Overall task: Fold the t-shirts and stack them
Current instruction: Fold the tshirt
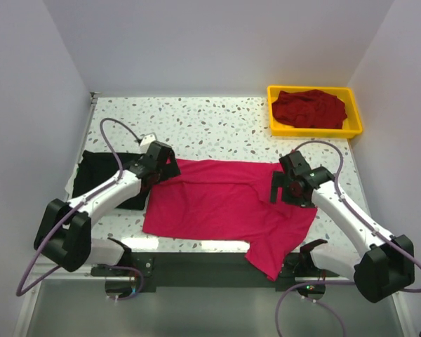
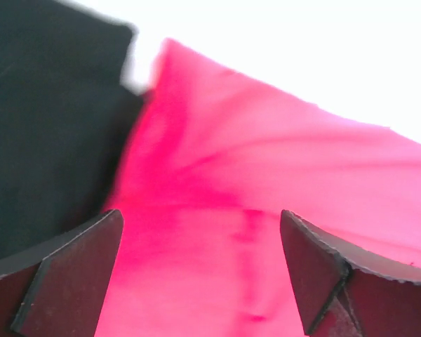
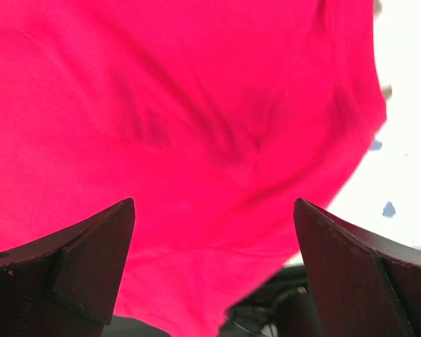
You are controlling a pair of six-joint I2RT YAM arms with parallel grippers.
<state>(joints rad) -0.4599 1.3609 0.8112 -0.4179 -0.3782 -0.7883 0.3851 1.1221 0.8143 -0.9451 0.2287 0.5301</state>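
Observation:
A bright pink-red t-shirt [image 1: 224, 203] lies spread on the table with its upper part folded down and one corner hanging over the near edge. It fills the left wrist view [image 2: 266, 210] and the right wrist view [image 3: 182, 126]. My left gripper [image 1: 167, 168] is open over the shirt's upper left corner, holding nothing. My right gripper [image 1: 286, 188] is open over the shirt's right edge, holding nothing. A black t-shirt [image 1: 102, 175] lies folded at the left, partly under my left arm, and shows in the left wrist view [image 2: 49, 126]. A dark maroon t-shirt [image 1: 310, 109] lies crumpled in the tray.
A yellow plastic tray [image 1: 355, 105] stands at the back right corner. The speckled table [image 1: 203, 126] shows bare behind the pink-red shirt. White walls close in the left, back and right sides.

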